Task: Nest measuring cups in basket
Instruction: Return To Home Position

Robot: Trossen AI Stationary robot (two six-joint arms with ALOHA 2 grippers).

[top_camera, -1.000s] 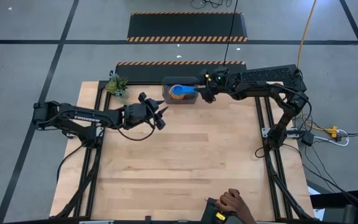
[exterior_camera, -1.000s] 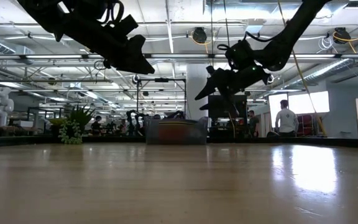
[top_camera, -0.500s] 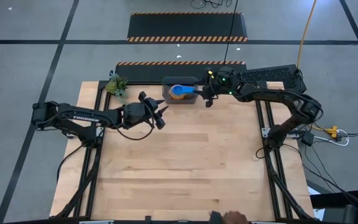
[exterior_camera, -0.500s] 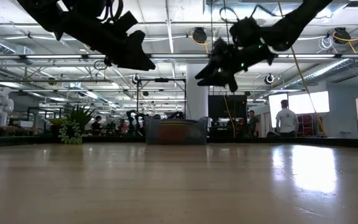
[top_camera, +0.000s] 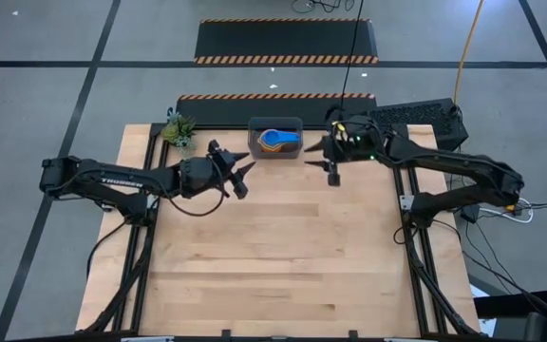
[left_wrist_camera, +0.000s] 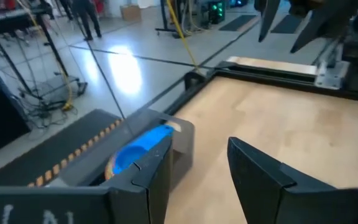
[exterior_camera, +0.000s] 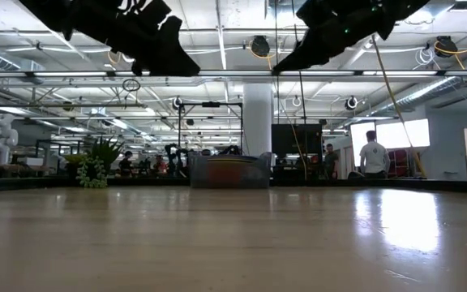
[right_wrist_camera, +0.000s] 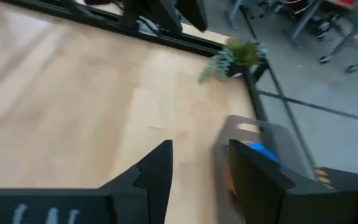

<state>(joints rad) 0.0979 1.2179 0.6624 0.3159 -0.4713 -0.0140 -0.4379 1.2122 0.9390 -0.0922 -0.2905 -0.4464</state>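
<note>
The basket [top_camera: 275,126] stands at the table's far edge, its base on the wood. Inside it the measuring cups [top_camera: 275,142] sit nested, a blue one uppermost over orange; the stack also shows in the left wrist view as measuring cups [left_wrist_camera: 142,149] and in the right wrist view as measuring cups [right_wrist_camera: 261,152]. My left gripper [top_camera: 242,178] hovers open to the basket's near left, with nothing between its fingers. My right gripper [top_camera: 323,161] hovers open to the basket's near right, also with nothing in it. Both grippers are raised well above the table.
A small green plant [top_camera: 179,128] stands at the table's far left corner. Bare wood [top_camera: 273,247] stretches from the grippers to the near edge. In the low view, people stand in the room behind the table.
My right gripper has drawn back from the basket toward the table's right and near side, risen, and rolled about its own axis. My left gripper has kept nearly still. A person's hand that showed at the table's near edge has gone.
</note>
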